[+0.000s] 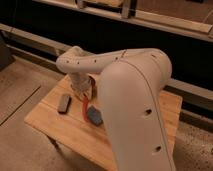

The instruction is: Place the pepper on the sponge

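Note:
The pepper (pixel 86 104), thin and red-orange, runs from just under the wrist down toward the table. Its lower tip ends beside the left edge of the sponge (pixel 94 116), a flat blue-grey pad on the wooden table (pixel 55 125). My gripper (pixel 82 92) sits right above the pepper's upper end. It is largely hidden under the white wrist of the arm (pixel 130 100). Whether the pepper hangs or lies on the wood cannot be made out.
A dark grey-brown block (pixel 64 103) lies on the table left of the pepper. A reddish round shape (pixel 93 81) shows behind the wrist. The big white arm hides the table's middle and right. A dark ledge (pixel 30 37) runs behind the table, with floor to the left.

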{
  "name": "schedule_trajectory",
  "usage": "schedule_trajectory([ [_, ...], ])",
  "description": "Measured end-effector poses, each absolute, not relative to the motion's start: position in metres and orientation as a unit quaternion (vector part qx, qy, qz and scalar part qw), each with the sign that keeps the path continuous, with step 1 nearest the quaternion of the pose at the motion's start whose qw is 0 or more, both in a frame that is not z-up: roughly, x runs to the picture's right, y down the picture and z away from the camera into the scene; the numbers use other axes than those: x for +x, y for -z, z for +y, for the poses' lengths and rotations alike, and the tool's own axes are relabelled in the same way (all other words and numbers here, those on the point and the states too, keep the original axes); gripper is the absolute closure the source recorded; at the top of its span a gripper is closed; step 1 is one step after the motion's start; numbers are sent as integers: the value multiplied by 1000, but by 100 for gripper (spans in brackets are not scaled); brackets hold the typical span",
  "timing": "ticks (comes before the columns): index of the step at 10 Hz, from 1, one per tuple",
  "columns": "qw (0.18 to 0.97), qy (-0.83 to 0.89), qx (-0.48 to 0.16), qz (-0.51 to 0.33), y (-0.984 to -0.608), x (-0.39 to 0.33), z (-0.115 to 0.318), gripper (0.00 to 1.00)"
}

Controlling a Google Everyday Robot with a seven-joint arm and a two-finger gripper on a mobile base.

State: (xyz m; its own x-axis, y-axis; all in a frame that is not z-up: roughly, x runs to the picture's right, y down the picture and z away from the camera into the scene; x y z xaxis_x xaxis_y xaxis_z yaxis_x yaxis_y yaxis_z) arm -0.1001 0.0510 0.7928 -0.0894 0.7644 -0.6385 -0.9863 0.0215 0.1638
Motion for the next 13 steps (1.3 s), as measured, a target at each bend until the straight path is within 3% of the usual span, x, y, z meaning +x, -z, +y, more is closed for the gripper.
schedule_trajectory([
  [13,630,-693,-156,313,-771,-59,86,100],
])
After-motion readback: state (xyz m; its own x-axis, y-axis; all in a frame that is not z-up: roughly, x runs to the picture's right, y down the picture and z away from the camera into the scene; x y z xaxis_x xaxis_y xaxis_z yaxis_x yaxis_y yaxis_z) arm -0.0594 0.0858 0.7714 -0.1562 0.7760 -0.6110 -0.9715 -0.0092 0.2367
